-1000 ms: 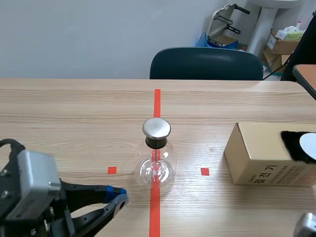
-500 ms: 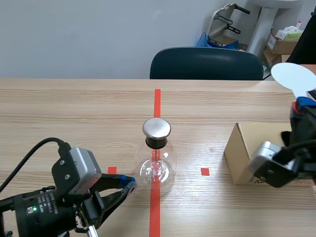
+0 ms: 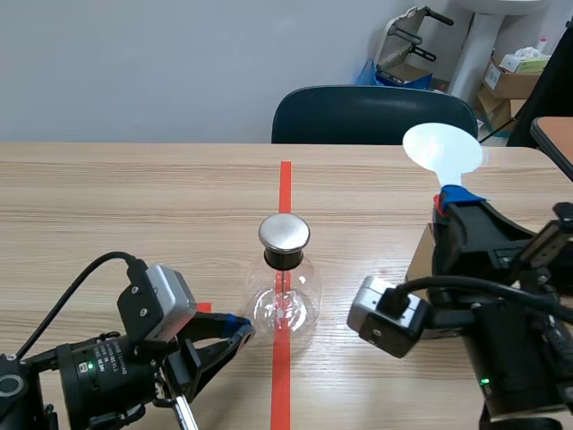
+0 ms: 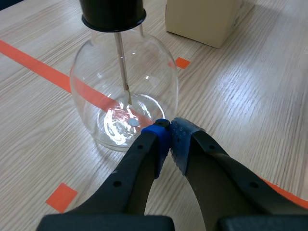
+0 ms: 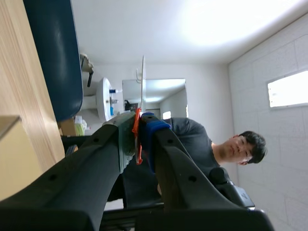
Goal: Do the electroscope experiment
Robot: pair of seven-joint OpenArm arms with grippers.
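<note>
**Item: electroscope (image 3: 284,300).** It stands upright on the table (image 3: 134,206), on the orange-red centre tape line (image 3: 285,184), between the two arms — likely so that either arm can reach it.

**Appearance:** a clear round glass flask. A black stopper (image 4: 113,12) carries a polished metal cap (image 3: 284,232). A thin rod (image 4: 122,62) hangs from the stopper into the bulb and ends in a small leaf near the bottom.

**Left pincer (image 4: 168,132):** clenched on nothing, its blue pads pressed together. The tips are low and just beside the flask's base. I cannot tell whether they touch it. This looks like a steadying or pointing posture.

**Right pincer (image 5: 140,132):** grasping the white disc paddle (image 3: 441,148) by its red handle. It holds the disc level and high, well apart from the cap. Gripping the handle probably keeps the disc face bare for presenting to the cap.

**Also present:** a cardboard box (image 4: 202,19) on the table to the right of the flask — largely hidden by the right arm in the scene view.
</note>
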